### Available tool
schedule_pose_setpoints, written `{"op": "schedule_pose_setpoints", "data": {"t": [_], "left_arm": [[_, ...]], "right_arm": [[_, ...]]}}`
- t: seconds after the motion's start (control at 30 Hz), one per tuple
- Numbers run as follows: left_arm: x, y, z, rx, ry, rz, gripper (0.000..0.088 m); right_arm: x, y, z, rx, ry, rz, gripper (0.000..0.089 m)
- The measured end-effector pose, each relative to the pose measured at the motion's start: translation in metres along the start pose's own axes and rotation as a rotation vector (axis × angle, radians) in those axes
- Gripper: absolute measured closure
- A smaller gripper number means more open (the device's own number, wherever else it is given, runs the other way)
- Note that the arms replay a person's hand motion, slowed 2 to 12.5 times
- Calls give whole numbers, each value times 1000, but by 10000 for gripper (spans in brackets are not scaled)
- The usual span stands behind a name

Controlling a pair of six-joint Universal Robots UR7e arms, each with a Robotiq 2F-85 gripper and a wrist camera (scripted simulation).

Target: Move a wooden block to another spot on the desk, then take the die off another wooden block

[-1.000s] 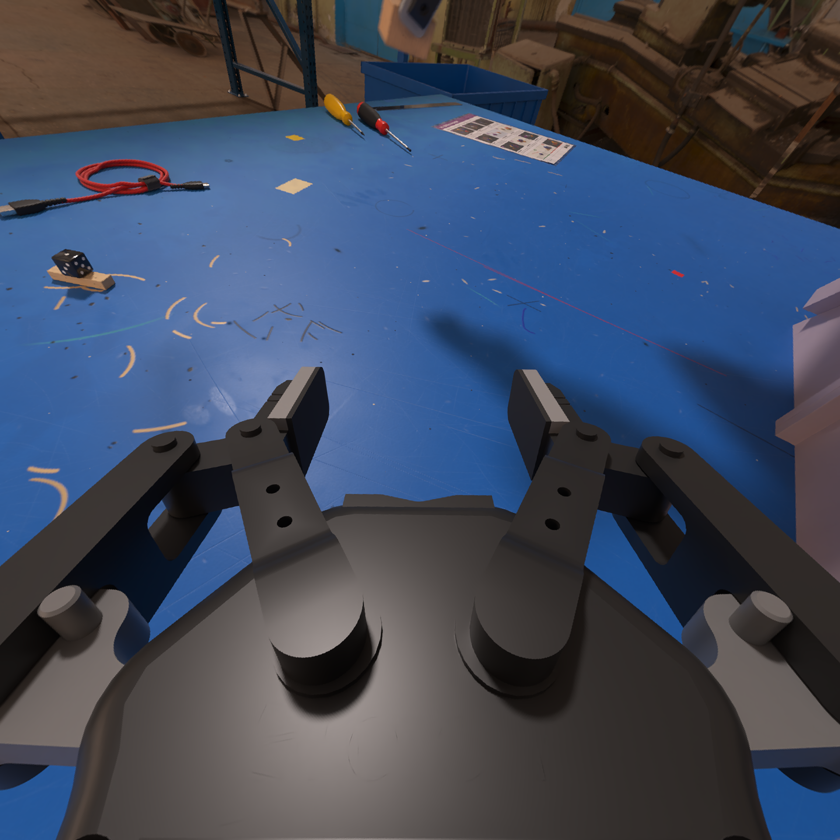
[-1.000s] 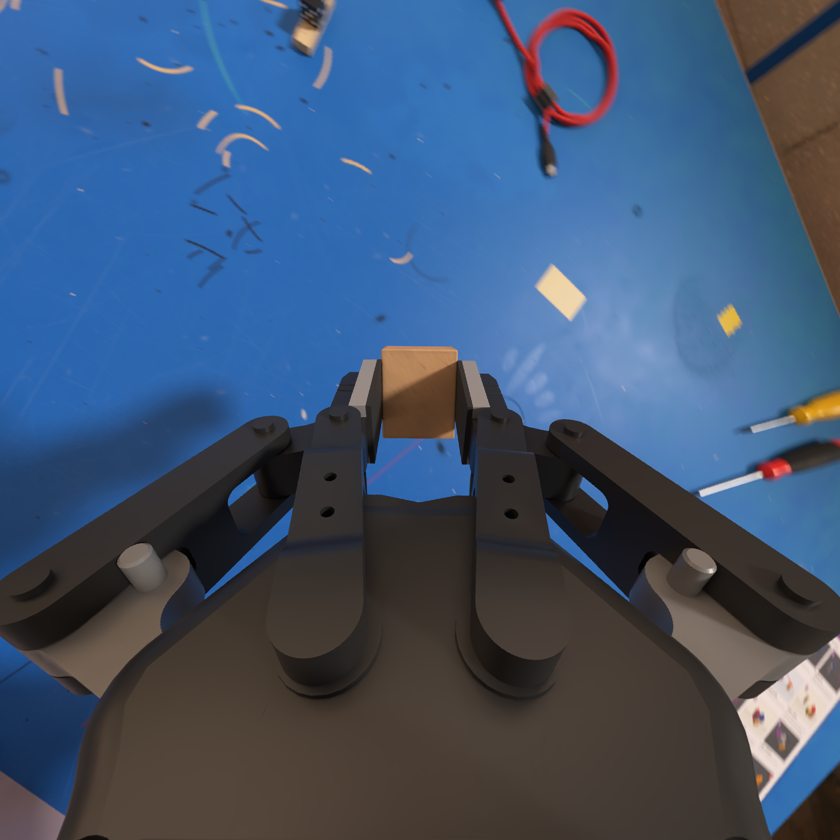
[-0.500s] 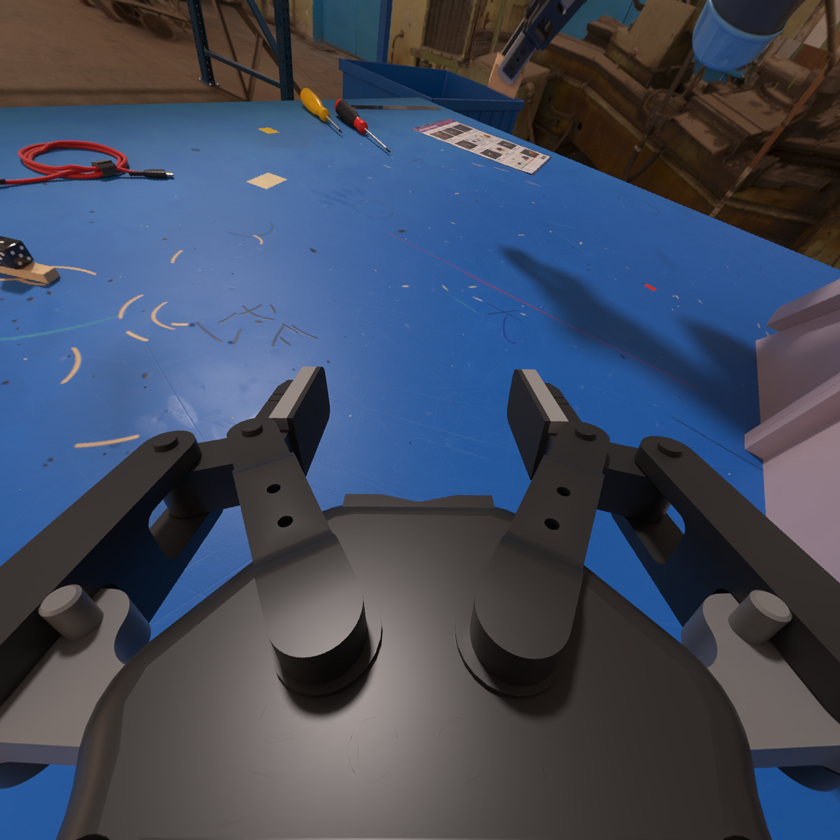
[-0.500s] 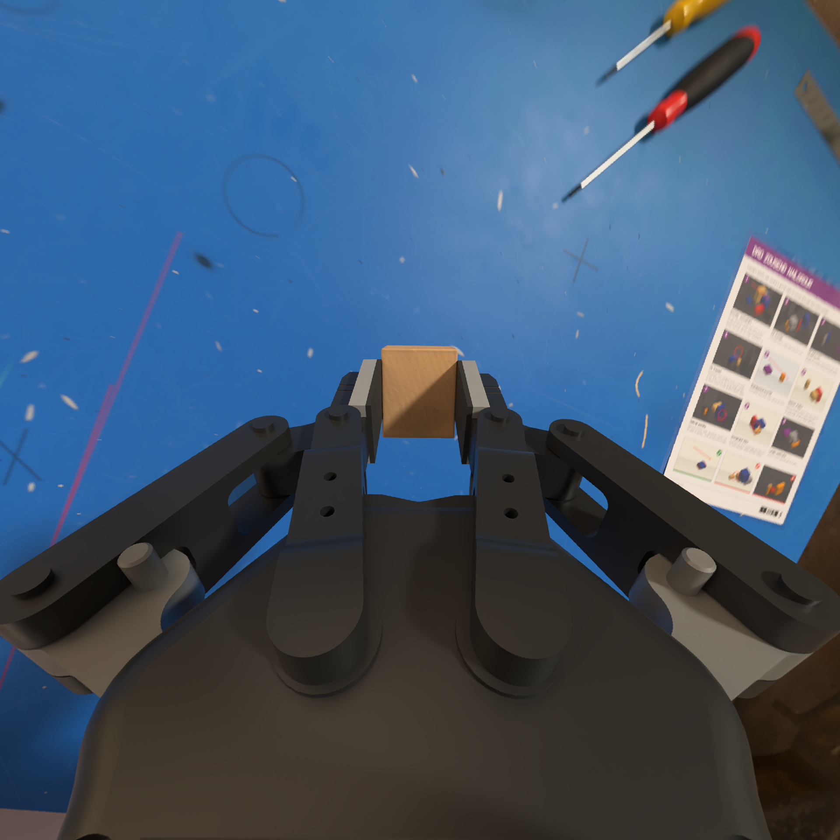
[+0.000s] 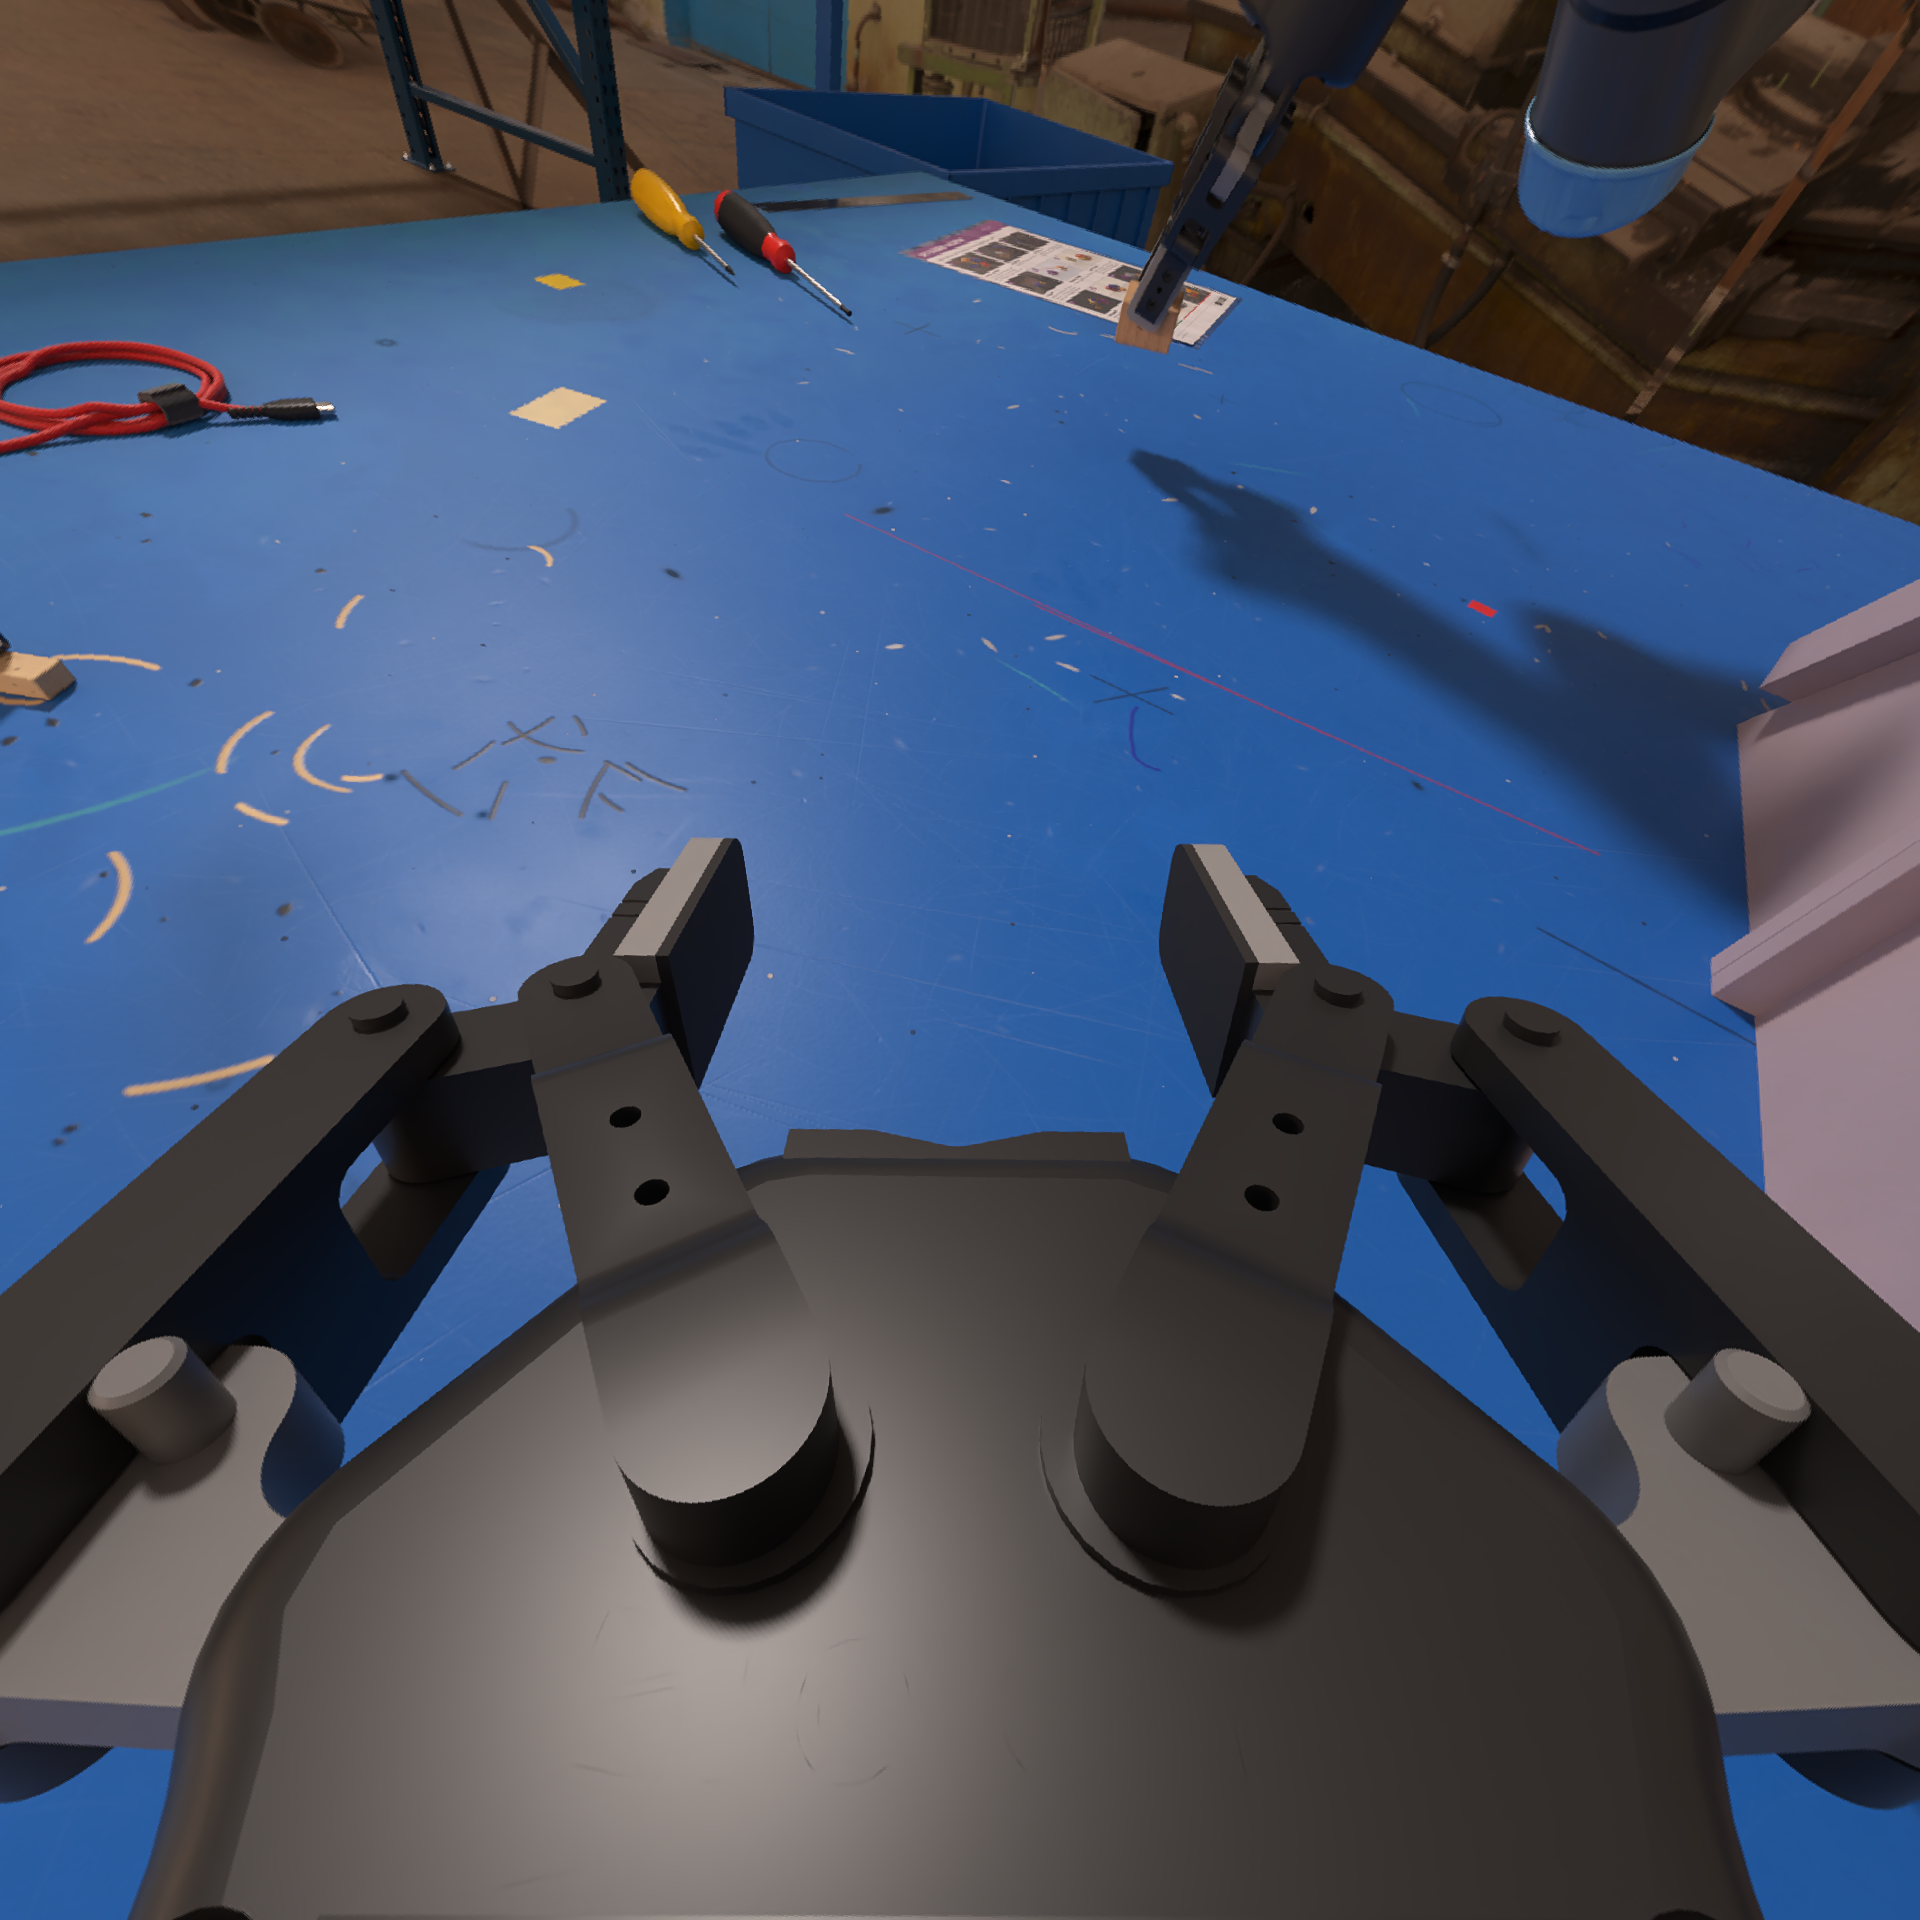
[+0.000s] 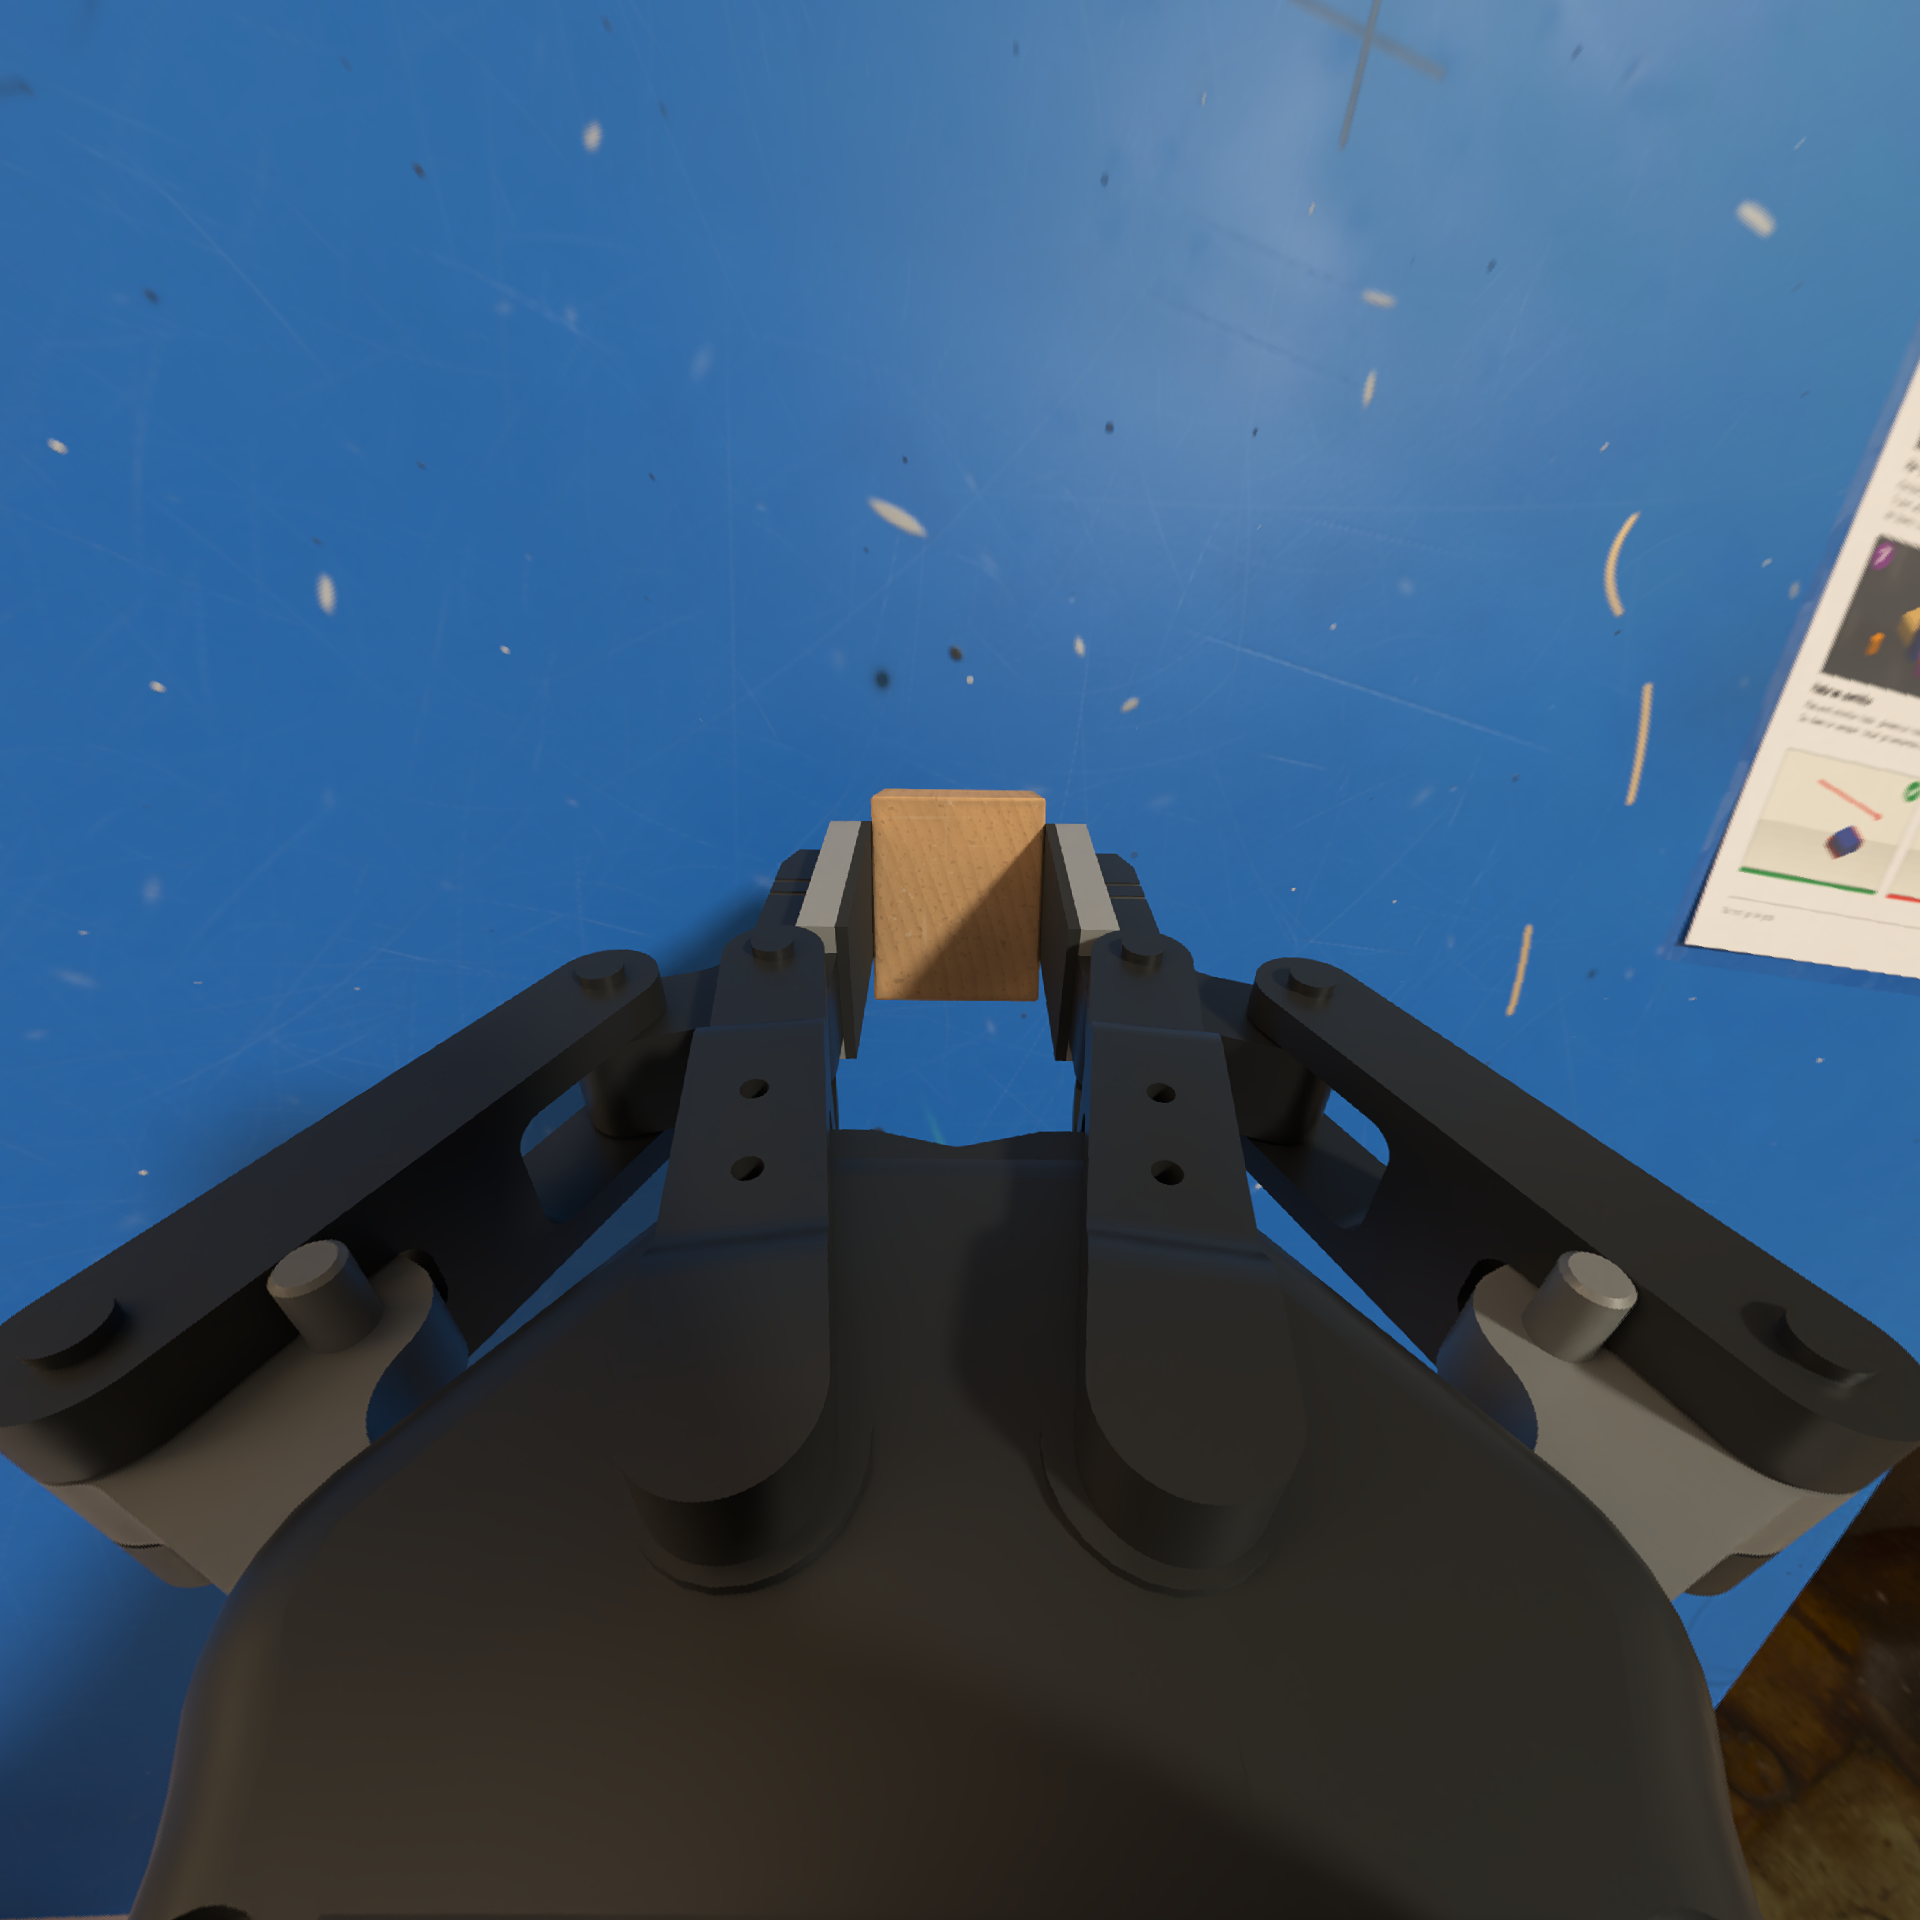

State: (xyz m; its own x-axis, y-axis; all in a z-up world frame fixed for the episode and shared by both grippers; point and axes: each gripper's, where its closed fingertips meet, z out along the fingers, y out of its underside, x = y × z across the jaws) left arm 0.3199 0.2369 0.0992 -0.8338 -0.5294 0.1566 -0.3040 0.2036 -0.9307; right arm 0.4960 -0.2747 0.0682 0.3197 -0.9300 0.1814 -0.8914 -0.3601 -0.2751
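Note:
My right gripper (image 6: 956, 878) is shut on a light wooden block (image 6: 956, 894), held upright low over the blue desk (image 6: 520, 520). In the left wrist view the same block (image 5: 1143, 330) hangs at the desk's far right, by a printed sheet (image 5: 1049, 272); I cannot tell if it touches the surface. My left gripper (image 5: 956, 904) is open and empty above the near desk. A second wooden block (image 5: 31, 681) lies at the left edge of that view, and the die on it is cut off from sight.
A yellow screwdriver (image 5: 665, 203), a red-black screwdriver (image 5: 764, 239) and a steel ruler (image 5: 873, 201) lie at the far edge. A red cable (image 5: 94, 400) is far left. A blue bin (image 5: 956, 156) stands behind the desk. A pale purple box (image 5: 1839, 935) stands close on the right.
My right gripper has carried the block across the desk to the printed sheet and come down close to the surface. The left wrist view has swung right, so the second block has slid to its left edge.

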Motion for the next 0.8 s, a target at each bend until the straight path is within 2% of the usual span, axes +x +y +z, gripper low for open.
{"op": "schedule_pose_setpoints", "data": {"t": [0.13, 0.33, 0.57, 0.63, 0.7, 0.8], "left_arm": [[1, -2, 4, -1, 6, -2, 186], [2, -5, 12, 0, 23, -25, 186], [4, -4, 23, -17, 38, -43, 186], [5, -4, 26, -23, 43, -42, 186], [6, -4, 28, -30, 47, -38, 186], [8, -4, 32, -40, 52, -29, 185]], "right_arm": [[0, 8, 18, -33, -20, -6, 610], [-6, 12, 39, -39, -47, -9, 610], [-9, 14, 53, -31, -60, -4, 596], [-7, 12, 52, -23, -59, 6, 481], [-8, 13, 52, -31, -67, 11, 404], [-11, 14, 53, -50, -85, -1, 362]]}}
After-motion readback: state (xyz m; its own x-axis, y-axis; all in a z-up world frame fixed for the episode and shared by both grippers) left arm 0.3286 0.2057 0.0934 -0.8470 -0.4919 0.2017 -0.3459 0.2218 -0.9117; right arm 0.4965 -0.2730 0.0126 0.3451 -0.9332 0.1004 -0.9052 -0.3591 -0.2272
